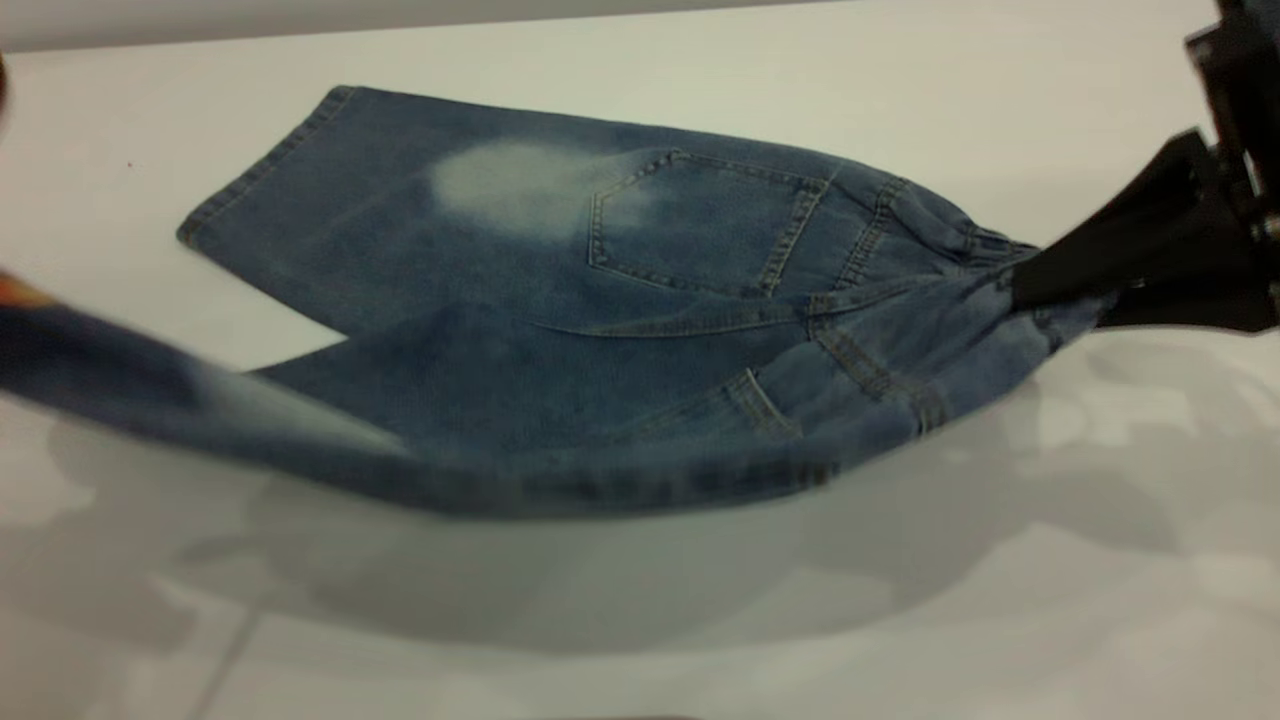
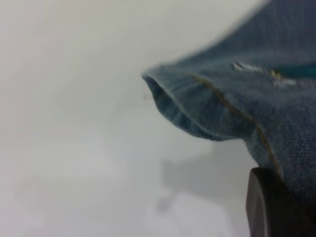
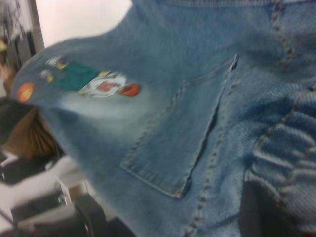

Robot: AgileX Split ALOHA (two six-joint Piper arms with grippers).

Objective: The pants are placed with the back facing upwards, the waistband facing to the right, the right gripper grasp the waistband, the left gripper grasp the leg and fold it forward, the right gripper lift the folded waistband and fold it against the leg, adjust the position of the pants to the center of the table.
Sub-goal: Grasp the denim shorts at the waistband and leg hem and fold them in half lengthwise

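Note:
The blue denim pants (image 1: 620, 300) lie back up on the white table (image 1: 1000, 110), with the waistband to the right and one back pocket (image 1: 700, 225) showing. My right gripper (image 1: 1030, 285) is shut on the gathered waistband (image 3: 286, 163) and holds it off the table. The near leg (image 1: 150, 390) is raised and runs off the exterior view's left edge, where the left gripper is out of sight. In the left wrist view my left gripper (image 2: 276, 192) is shut on that leg, near its hem (image 2: 163, 94). The basketball print (image 3: 94, 81) shows on the lifted leg.
The far leg (image 1: 330, 190) rests flat towards the table's back edge (image 1: 400, 35). A broad shadow (image 1: 600, 590) lies under the lifted cloth on the near table. Dark equipment (image 3: 29, 163) shows beyond the pants in the right wrist view.

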